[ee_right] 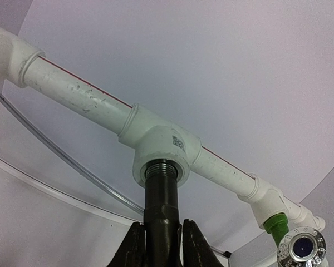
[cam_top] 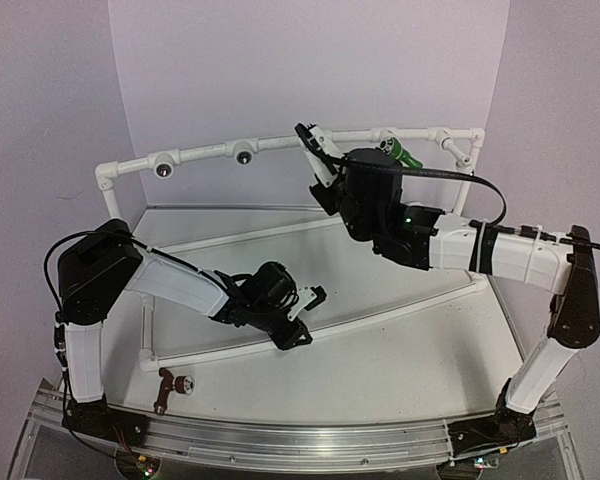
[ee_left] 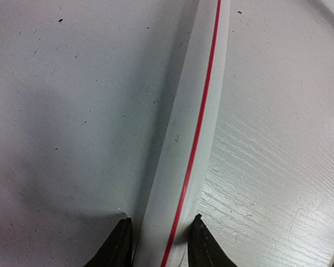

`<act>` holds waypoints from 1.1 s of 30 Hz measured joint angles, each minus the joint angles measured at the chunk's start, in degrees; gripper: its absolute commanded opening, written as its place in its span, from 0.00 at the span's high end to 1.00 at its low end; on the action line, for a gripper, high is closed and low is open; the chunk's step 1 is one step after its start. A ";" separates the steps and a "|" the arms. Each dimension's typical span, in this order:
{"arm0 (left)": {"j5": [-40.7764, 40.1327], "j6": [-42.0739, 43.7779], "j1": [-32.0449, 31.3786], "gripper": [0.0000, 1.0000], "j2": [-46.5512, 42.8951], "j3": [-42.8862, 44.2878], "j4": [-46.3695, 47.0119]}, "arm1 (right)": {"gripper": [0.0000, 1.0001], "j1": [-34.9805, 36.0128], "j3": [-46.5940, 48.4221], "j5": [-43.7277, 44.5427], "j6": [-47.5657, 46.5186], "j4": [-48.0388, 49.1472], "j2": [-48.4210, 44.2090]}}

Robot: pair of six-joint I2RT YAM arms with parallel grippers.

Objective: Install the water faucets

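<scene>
A black water faucet stands with its threaded end inside a white tee socket of the frame's top pipe. My right gripper is shut on its body, seen up at the top bar. A green faucet sits in the neighbouring socket to the right, silvery mouth facing out. A reddish-brown faucet lies loose on the table near the left arm's base. My left gripper is closed on the lower white pipe with a red stripe, one finger against each side.
Two tee sockets on the top pipe's left half hold no fitting. The frame's lower pipes cross the table. Purple walls enclose the back and sides. A metal rail runs along the near edge.
</scene>
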 measured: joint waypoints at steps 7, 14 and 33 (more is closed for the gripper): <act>0.09 0.24 0.01 0.91 0.02 -0.01 0.05 | 1.00 -1.52 -2.54 -4.96 0.12 0.56 -2.13; 0.13 0.50 0.02 0.91 0.02 -0.01 0.06 | 1.00 -2.04 -2.57 -6.44 3.04 0.42 -2.21; 0.48 0.54 0.13 0.92 0.74 0.16 1.69 | 1.00 -2.47 4.22 -7.53 26.59 -9.59 -0.64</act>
